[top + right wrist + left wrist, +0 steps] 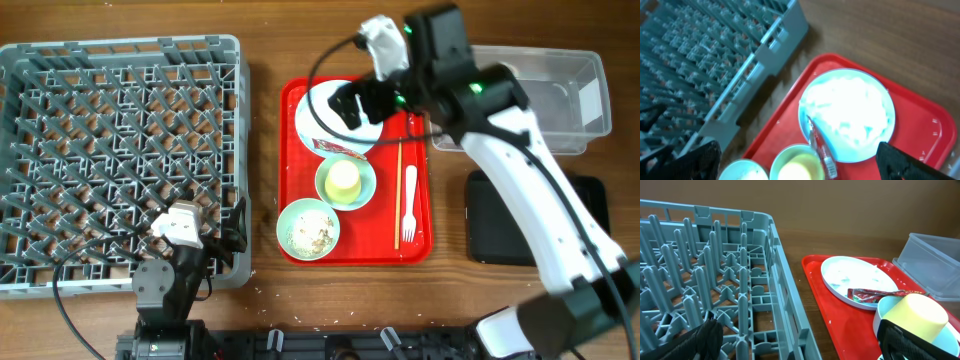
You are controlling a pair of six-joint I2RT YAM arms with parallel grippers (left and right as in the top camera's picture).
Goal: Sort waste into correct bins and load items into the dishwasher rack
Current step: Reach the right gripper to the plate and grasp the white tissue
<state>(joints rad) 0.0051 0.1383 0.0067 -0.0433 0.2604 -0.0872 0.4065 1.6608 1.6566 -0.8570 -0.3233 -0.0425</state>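
My right gripper (362, 100) is open and empty, above the white plate (325, 120) on the red tray; the plate also shows in the right wrist view (847, 112), between my open fingers (800, 165). A small red wrapper (340, 150) lies at the plate's near rim. One teal bowl (365, 190) holds the yellow cup (345, 180). The other teal bowl (308, 228) holds rice scraps. The white fork (409, 205) and wooden stick (398, 180) lie on the tray's right. My left gripper (232, 238) is open and empty over the grey rack's (120, 150) front right corner. A crumpled white napkin lies on the plate.
The red tray (425, 240) sits mid-table. The clear tub (545, 95) stands at the back right, and the black tray (535, 215) lies in front of it. My right arm crosses above both. The rack's wall (790, 305) stands between my left gripper and the red tray.
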